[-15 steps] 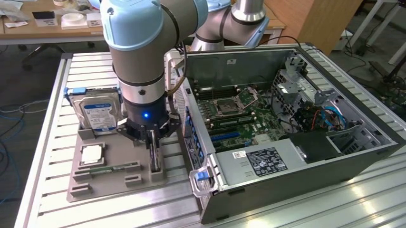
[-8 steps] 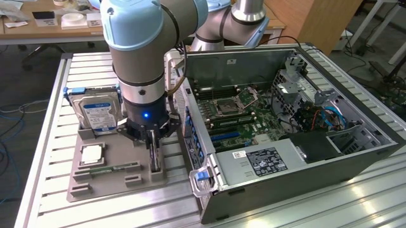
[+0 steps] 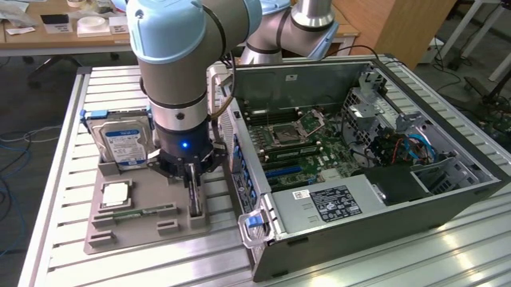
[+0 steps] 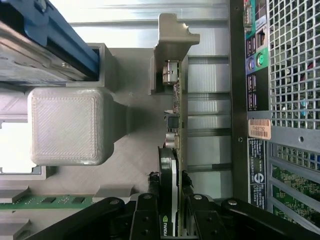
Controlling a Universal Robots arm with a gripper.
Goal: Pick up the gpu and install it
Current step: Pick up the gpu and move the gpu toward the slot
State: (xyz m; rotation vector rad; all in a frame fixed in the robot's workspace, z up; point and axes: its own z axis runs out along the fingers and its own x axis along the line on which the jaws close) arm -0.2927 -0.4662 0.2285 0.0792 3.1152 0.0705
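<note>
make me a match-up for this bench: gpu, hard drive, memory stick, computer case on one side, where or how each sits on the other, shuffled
Things:
1. gpu
2. hard drive
3. memory stick
4. computer case

States:
a. standing on its long edge in a slot of the grey tray
b. side open, motherboard showing
c. upright, blue and white label
d. on edge in the tray, gripper shut on it

Pairs: 1-d, 2-c, 3-a, 4-b

The silver-grey tubular robot arm (image 3: pixel 182 86) has pale blue joint caps (image 3: pixel 164 30), a black wrist with a small glowing blue light (image 3: pixel 184 144), and a black bolted-linkage gripper (image 4: pixel 171 217).
</note>
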